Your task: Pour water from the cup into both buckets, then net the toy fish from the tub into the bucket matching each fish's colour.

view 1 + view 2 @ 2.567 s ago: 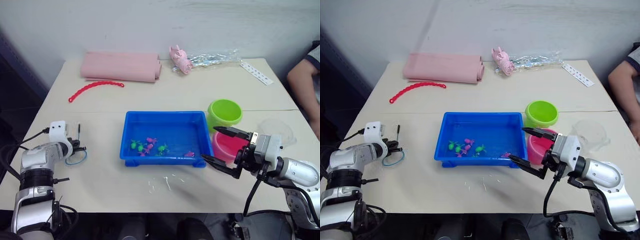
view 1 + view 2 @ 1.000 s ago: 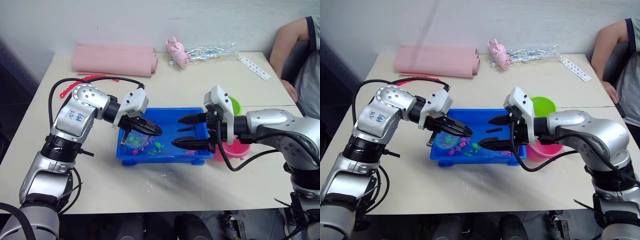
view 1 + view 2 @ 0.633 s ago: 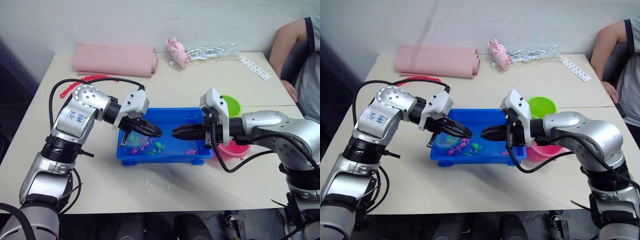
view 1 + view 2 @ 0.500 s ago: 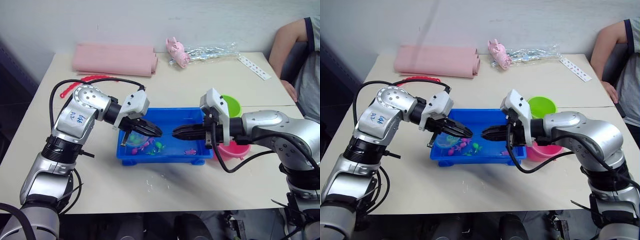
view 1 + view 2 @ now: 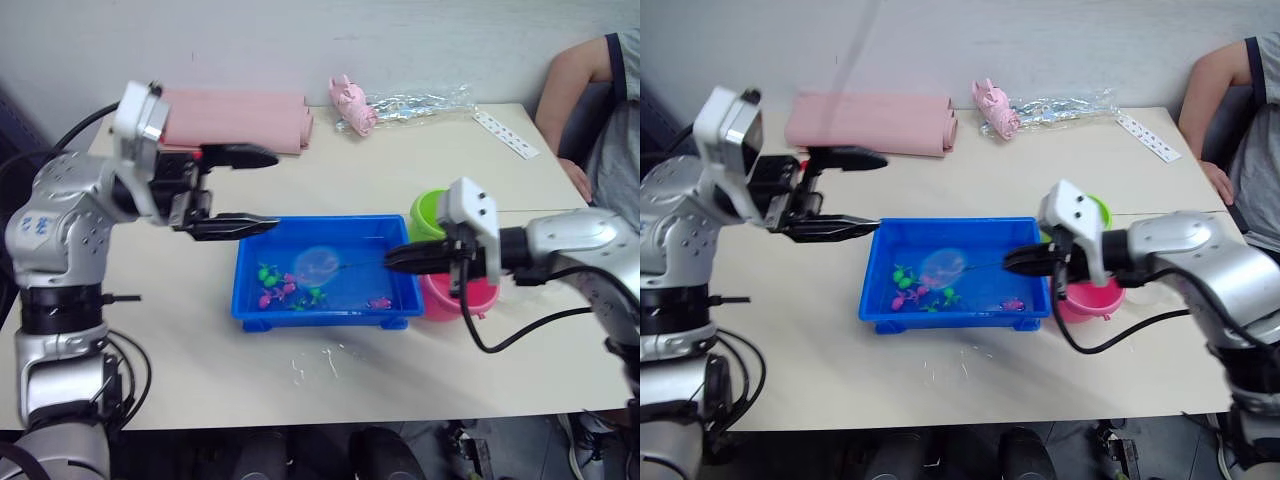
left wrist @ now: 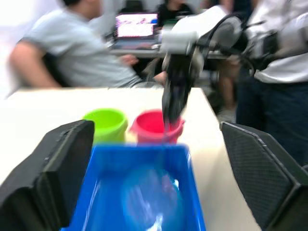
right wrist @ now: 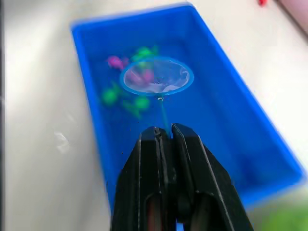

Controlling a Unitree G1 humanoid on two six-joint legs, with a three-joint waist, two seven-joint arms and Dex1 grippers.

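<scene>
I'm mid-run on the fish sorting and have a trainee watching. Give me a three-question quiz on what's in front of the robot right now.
1. True or false: the right gripper is shut on the net.
2. Which bucket stands nearer the robot?
A. green bucket
B. pink bucket
C. they are level
3. Fill in: the left gripper is ____ and holds nothing, off the left end of the tub.

Key
1. True; its fingers pinch the thin handle and the hoop hangs over the toy fish.
2. B.
3. open.
</scene>
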